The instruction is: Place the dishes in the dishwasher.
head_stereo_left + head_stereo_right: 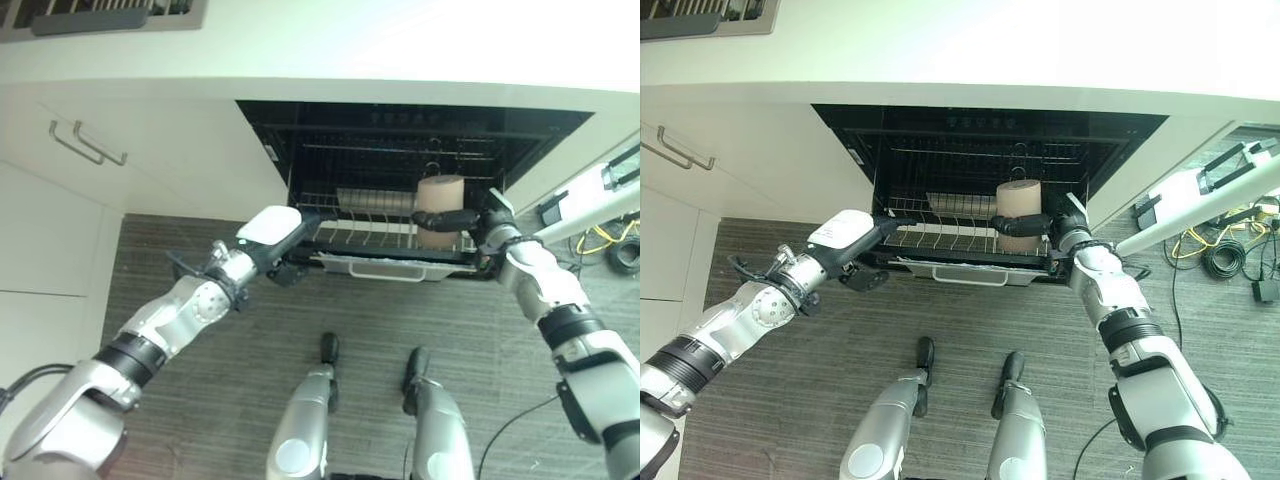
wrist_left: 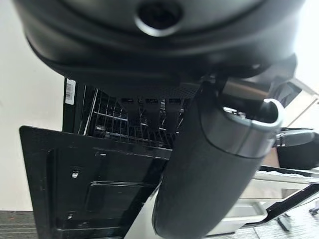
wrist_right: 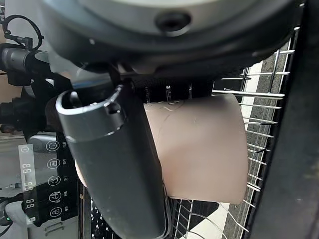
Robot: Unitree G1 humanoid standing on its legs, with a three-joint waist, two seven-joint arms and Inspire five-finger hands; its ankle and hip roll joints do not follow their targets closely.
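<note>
Cup [image 3: 199,144] gripped, right hand [image 1: 1025,225] | rack [image 1: 950,235] | left hand [image 1: 275,235] beside

Head eyes look down; wrist cameras closely face the dishwasher [image 1: 400,190].

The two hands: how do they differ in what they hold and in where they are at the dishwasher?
The right hand is shut on a tan cup; the left hand holds no dish. The right hand is inside the open dishwasher, over the lower rack; the left hand is at the rack's left front edge, its fingers spread. Both are dark and reach toward the rack.
</note>
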